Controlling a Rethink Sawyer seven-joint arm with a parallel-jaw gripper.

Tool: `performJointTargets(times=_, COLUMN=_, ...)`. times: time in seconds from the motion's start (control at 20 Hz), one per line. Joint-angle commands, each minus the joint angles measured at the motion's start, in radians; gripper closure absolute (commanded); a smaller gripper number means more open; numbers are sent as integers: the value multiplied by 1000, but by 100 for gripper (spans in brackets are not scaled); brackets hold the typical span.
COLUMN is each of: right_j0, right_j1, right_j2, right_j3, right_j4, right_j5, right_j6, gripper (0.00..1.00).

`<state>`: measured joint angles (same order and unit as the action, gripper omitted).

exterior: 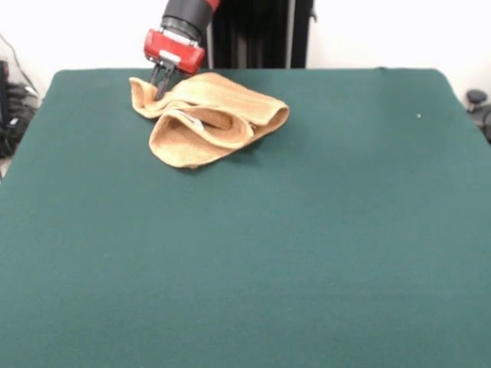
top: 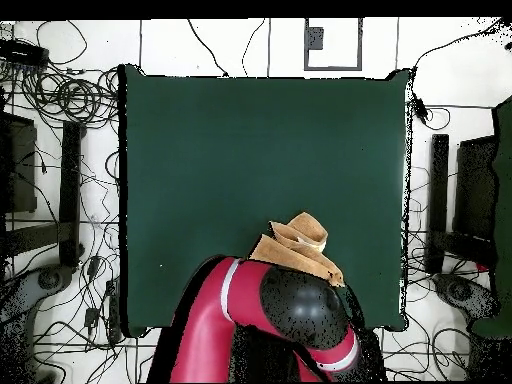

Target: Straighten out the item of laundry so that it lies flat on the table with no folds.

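Observation:
The orange-tan towel (exterior: 211, 117) lies crumpled in thick folds near the far left part of the green table (exterior: 322, 238). One fold forms an open loop facing the camera. My gripper (exterior: 163, 83) comes down from above onto the towel's far left corner, its dark fingers (exterior: 158, 80) pinched together on the cloth edge. In the overhead view the towel (top: 299, 243) shows near the table's (top: 250, 150) bottom edge, partly covered by my red and black arm (top: 290, 310), which hides the gripper.
Cables and equipment lie on the floor around the table in the overhead view (top: 70, 100). The black pedestal (exterior: 261, 34) stands behind the table's far edge.

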<state>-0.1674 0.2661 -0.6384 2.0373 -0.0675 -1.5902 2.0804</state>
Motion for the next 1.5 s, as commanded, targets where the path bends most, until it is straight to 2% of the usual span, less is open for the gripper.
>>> performJointTargets(times=0.05, right_j0=-25, right_j1=311, right_j2=104, right_j3=102, right_j4=-390, right_j5=-17, right_j6=191, gripper=100)
performJointTargets(times=0.35, right_j0=-140, right_j1=373, right_j2=99, right_j3=16, right_j4=-621, right_j5=-259, right_j6=206, gripper=100)
performJointTargets(times=0.5, right_j0=-167, right_j1=385, right_j2=96, right_j3=-2, right_j4=-664, right_j5=-307, right_j6=197, gripper=100)
performJointTargets(times=0.65, right_j0=-192, right_j1=374, right_j2=94, right_j3=-12, right_j4=-666, right_j5=-331, right_j6=194, gripper=100)
performJointTargets(times=0.9, right_j0=-212, right_j1=354, right_j2=94, right_j3=-4, right_j4=-665, right_j5=-319, right_j6=188, gripper=100)
performJointTargets(times=1.1, right_j0=-151, right_j1=327, right_j2=68, right_j3=6, right_j4=-672, right_j5=-148, right_j6=193, gripper=100)
performJointTargets(times=1.5, right_j0=-112, right_j1=305, right_j2=29, right_j3=-8, right_j4=-748, right_j5=-26, right_j6=187, gripper=100)
